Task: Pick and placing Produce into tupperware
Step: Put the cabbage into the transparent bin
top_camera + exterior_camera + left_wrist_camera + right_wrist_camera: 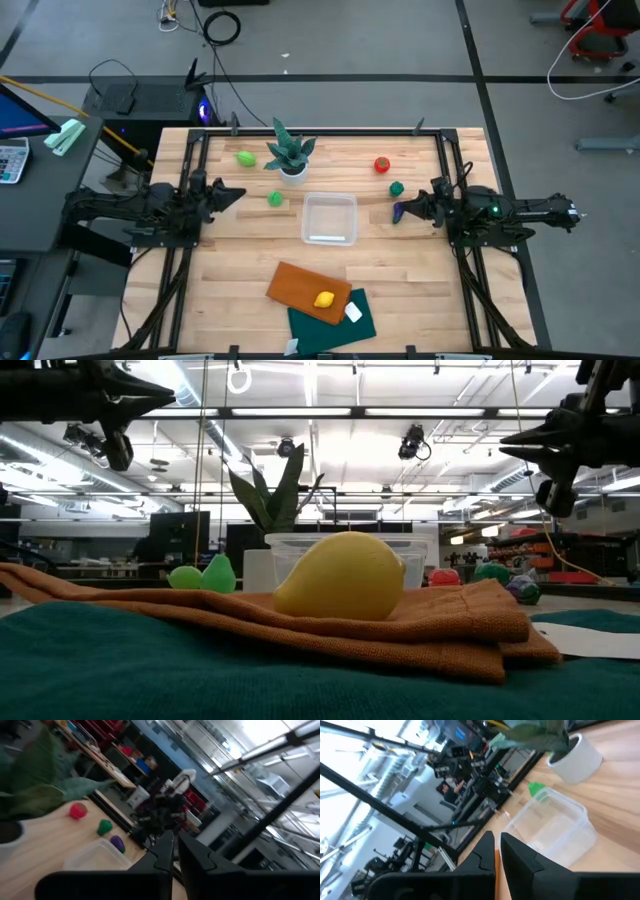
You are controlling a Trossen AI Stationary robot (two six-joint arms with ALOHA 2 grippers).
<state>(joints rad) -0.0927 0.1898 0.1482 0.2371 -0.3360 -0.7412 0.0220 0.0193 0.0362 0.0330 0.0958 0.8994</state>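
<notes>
The clear tupperware stands mid-table with nothing in it. The produce lies scattered: a light green piece at the far left, another green one left of the tub, and red, dark green and purple pieces to its right. The yellow piece rests on the orange-brown cloth. My left gripper hovers shut at the table's left side. My right gripper hovers shut at the right side, above the purple piece. Both point level toward the middle.
A spiky plant in a white pot stands just beyond the tub. A dark green cloth with a white tag lies under the orange-brown one at the near edge. Black frame rails run along the table's left and right sides.
</notes>
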